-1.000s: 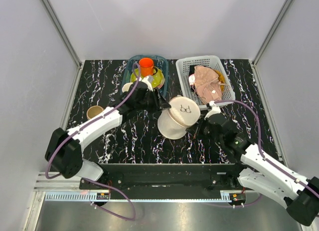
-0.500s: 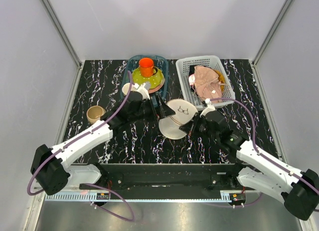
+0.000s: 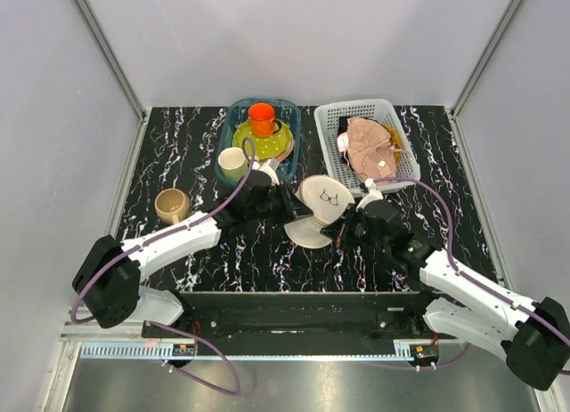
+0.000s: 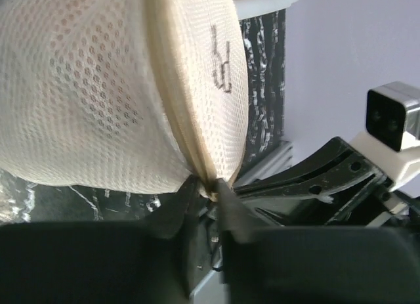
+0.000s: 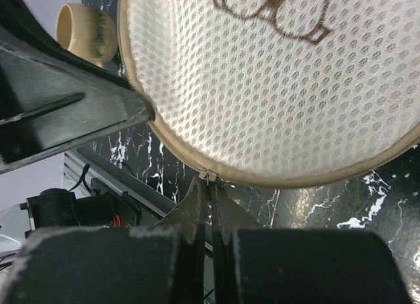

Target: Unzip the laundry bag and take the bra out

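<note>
The cream mesh laundry bag [image 3: 319,206] stands tilted on its rim mid-table, its bra-outline print [image 3: 331,196] facing up and right. My left gripper [image 3: 290,207] reaches it from the left. In the left wrist view the gripper [image 4: 209,187] is shut on the bag's [image 4: 85,100] rim seam. My right gripper [image 3: 344,227] comes in from the right. In the right wrist view it [image 5: 211,188] is shut on the small zipper pull [image 5: 209,177] at the lower rim of the bag [image 5: 275,87]. The bra is hidden.
A blue bin [image 3: 233,111] at the back holds a yellow-green plate and an orange cup [image 3: 261,118]. A cream cup [image 3: 232,165] and a tan cup [image 3: 171,203] stand to the left. The white lattice basket [image 3: 331,118] at the back right holds a pink-beige cloth [image 3: 367,145].
The left gripper let go, moved down and closed again on the bag's rim. The bag dropped lower and turned more on edge. The right gripper stayed shut on the pull.
</note>
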Motion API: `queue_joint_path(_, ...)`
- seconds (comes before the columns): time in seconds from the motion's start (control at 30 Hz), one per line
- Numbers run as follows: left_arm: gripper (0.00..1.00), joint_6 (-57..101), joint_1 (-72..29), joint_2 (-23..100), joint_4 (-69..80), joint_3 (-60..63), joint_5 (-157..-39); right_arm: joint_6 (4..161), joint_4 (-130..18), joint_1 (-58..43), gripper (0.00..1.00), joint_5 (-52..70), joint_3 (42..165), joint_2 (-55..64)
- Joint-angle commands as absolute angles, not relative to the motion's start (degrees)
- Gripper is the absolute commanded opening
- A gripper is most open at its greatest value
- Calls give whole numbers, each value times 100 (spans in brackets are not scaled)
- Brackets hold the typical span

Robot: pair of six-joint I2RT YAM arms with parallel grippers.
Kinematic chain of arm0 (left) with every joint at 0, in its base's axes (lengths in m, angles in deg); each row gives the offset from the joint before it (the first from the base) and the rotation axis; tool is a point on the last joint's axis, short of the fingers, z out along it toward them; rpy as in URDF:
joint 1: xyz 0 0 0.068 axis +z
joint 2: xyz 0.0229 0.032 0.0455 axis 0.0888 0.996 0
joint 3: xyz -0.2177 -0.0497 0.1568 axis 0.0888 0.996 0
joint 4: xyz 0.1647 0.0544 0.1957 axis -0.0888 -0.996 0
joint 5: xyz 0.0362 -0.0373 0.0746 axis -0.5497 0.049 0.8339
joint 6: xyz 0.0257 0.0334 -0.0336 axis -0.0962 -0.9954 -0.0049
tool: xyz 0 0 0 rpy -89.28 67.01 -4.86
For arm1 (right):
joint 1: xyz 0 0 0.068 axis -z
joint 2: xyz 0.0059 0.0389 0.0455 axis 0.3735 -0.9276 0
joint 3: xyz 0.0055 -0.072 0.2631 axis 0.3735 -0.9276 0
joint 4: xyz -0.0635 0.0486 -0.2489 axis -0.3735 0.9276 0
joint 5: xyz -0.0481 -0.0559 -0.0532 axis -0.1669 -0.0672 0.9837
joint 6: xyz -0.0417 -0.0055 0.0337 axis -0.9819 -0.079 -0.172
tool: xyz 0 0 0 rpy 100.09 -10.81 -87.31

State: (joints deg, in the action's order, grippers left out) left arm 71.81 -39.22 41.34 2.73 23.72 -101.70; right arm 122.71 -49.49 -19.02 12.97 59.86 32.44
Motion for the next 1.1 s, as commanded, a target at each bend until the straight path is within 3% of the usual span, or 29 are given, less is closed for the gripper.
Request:
queue_joint_path(0.0, 0, 7160, -3938, 4162, 485, 2081, -10057, 12034, -4903, -1920, 0, 1644, 5917, 3261)
queue_joint_path(0.4, 0, 6308, -3077, 3300, -482, 2257, -10170, 11620, -3637, -1235, 0, 2199, 5811, 4052)
queue_joint_path(0.7, 0, 5921, -2909, 4195, -457, 1572, -10495, 11664, -3794, -1296, 0, 1206, 6364, 3929)
queue_joint_path(0.77, 13, 5737, -2918, 4650, -403, 1195, -11159, 11690, -3874, -1314, 0, 1074, 6435, 3842)
queue_joint_path(0.8, 26, 5684, -2953, 4732, -438, 1080, -11312, 11690, -3935, -1314, 0, 1056, 6487, 3798)
queue_joint_path(0.83, 48, 5570, -2988, 4750, -543, 948, -11357, 11690, -3962, -1314, 0, 1021, 6505, 3693)
queue_joint_path(0.87, 57, 5525, -3076, 4654, -614, 947, -11227, 11690, -3988, -1305, 0, 1021, 6514, 3640)
queue_joint_path(0.97, 76, 5507, -3190, 4268, -790, 1104, -10797, 11743, -4164, -1314, 0, 1056, 6444, 3490)
queue_joint_path(1.07, 87, 5691, -3462, 3732, -720, 1439, -10454, 11787, -4419, -1305, 0, 1047, 6330, 3350)
